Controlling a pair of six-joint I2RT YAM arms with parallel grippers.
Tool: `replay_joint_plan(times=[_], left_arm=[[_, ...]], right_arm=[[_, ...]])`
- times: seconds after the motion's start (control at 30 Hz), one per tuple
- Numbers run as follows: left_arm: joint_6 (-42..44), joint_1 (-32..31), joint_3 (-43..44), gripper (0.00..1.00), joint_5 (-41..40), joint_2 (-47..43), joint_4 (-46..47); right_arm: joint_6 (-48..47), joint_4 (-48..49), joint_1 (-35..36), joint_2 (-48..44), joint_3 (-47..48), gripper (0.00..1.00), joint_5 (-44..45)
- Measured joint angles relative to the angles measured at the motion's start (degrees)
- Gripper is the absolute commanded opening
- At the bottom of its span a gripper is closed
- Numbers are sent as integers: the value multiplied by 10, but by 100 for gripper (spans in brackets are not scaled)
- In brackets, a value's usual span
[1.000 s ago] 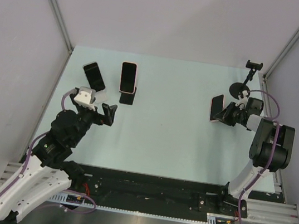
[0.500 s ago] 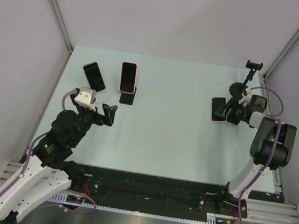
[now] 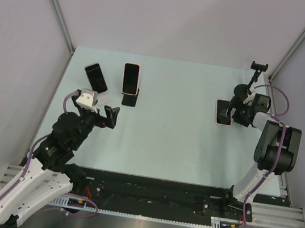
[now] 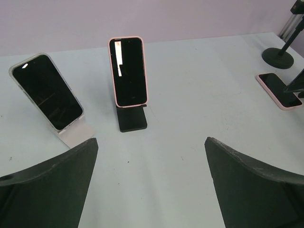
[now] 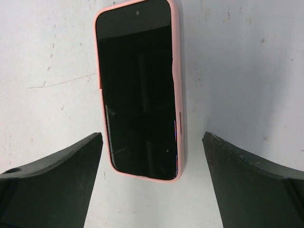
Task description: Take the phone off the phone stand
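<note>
A pink-cased smartphone (image 3: pixel 223 111) with a dark screen lies flat and face up on the pale blue-green table (image 3: pixel 167 133), towards its right side. Just behind it and to the right stands a black phone stand (image 3: pixel 242 92) with a round base and a thin upright stem topped by a small clamp. The smartphone is off this stand and rests on the table beside the base.

The right pincer (image 3: pixel 233 110) is over the near end of the pink-cased smartphone (image 5: pixel 137 90). In the right wrist view the right pincer (image 5: pixel 152 142) is spread wide, one dark finger on either side of the smartphone's lower end. There is bare table between each finger and the pink case, so nothing is gripped. The smartphone runs lengthwise away from the wrist, centred in the gap and slightly tilted.

The left pincer (image 3: pixel 111 116) is on the left half of the table, well apart from the smartphone. It is also spread open and holds nothing (image 4: pixel 151 142). Beyond it a second pink-cased phone (image 4: pixel 128 71) leans upright on a small black angled holder (image 4: pixel 132 118). To the left of that, a phone in a clear case (image 4: pixel 46 91) leans on a white holder (image 4: pixel 76 135). At the far right of the left wrist view the flat smartphone (image 4: pixel 279 90) and the round stand base (image 4: pixel 278 58) appear.
</note>
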Motion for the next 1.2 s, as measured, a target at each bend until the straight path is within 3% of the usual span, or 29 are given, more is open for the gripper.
replay_joint_plan(times=[0.13, 0.4, 0.7, 1.0, 1.2], left_arm=[[0, 0, 0, 100, 0, -3, 0], [0, 0, 0, 100, 0, -5, 0], [-1, 0, 0, 100, -2, 5, 0], [-12, 0, 0, 100, -7, 55, 5], [-26, 0, 30, 100, -14, 128, 3]], right_arm=[[-14, -10, 24, -9, 0, 100, 50], [-27, -71, 95, -83, -3, 100, 162], [4, -79, 135, -309, -3, 100, 210], [37, -62, 160, -554, -54, 100, 188], [55, -86, 159, -648, -68, 100, 189]])
